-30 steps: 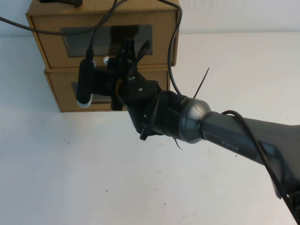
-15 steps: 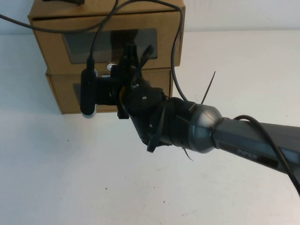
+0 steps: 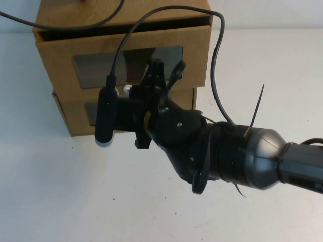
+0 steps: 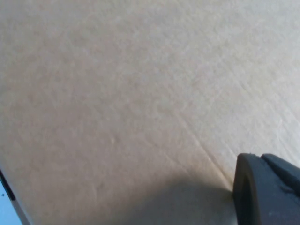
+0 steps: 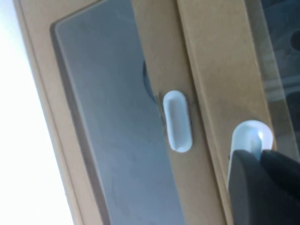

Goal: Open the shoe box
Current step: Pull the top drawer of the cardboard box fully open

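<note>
Upper shoe box drawer point(image 3: 126, 45): drawn further toward the robot than a second ago, stacked on lower box point(image 3: 70, 118), far side of table point(image 3: 60, 191). Right gripper point(image 3: 166, 70): clenched on white handle point(image 5: 251, 133). Its arm and black cable point(image 3: 117, 60) cross the window. Left gripper point(image 4: 267, 192): against plain cardboard, grip cannot be told.

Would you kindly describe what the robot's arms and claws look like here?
The right arm is dark grey with a rounded metallic joint, black wrist, black zip ties and a looping black cable. Its black right claw is at a white handle. The left claw, close against cardboard, shows only a dark grey rounded piece.
</note>
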You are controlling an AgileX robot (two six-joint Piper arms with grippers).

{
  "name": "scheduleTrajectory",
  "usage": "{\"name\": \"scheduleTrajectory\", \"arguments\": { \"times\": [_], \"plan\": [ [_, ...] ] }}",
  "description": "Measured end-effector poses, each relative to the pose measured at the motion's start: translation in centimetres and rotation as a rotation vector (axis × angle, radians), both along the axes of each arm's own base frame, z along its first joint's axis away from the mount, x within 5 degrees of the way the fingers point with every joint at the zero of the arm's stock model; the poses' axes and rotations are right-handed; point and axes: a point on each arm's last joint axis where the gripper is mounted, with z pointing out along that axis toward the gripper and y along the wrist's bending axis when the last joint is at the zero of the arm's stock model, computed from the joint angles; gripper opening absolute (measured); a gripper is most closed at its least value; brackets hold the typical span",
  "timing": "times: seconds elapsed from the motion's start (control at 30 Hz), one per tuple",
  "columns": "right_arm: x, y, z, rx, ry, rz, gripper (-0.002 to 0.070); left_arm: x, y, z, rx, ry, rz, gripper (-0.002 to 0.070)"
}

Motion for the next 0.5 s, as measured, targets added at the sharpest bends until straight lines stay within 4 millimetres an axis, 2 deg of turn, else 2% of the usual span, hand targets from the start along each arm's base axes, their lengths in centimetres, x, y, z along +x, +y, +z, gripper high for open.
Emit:
{"name": "scheduleTrajectory", "arguments": {
  "times": [0.13, 0.23, 0.37, 0.5],
  "plan": [
    [0.2, 0.0, 0.0, 0.035, 0.004, 0.004, 0.0001, -0.4, 0.1, 0.6, 0.007, -0.012, 0.012, -0.0005],
    [0.2, 0.0, 0.1, 0.039, 0.002, 0.004, 0.0001, -1.7, 0.0, 2.1, 0.012, -0.033, 0.027, -0.0005],
    [0.2, 0.0, 0.1, 0.041, 0.002, 0.004, 0.0001, -4.5, -2.2, 4.5, 0.019, -0.082, -0.028, -0.0005],
    [0.2, 0.0, 0.1, 0.045, 0.003, 0.007, 0.0001, -5.4, -4.3, 4.8, 0.024, -0.092, -0.082, -0.0005]
  ]
}}
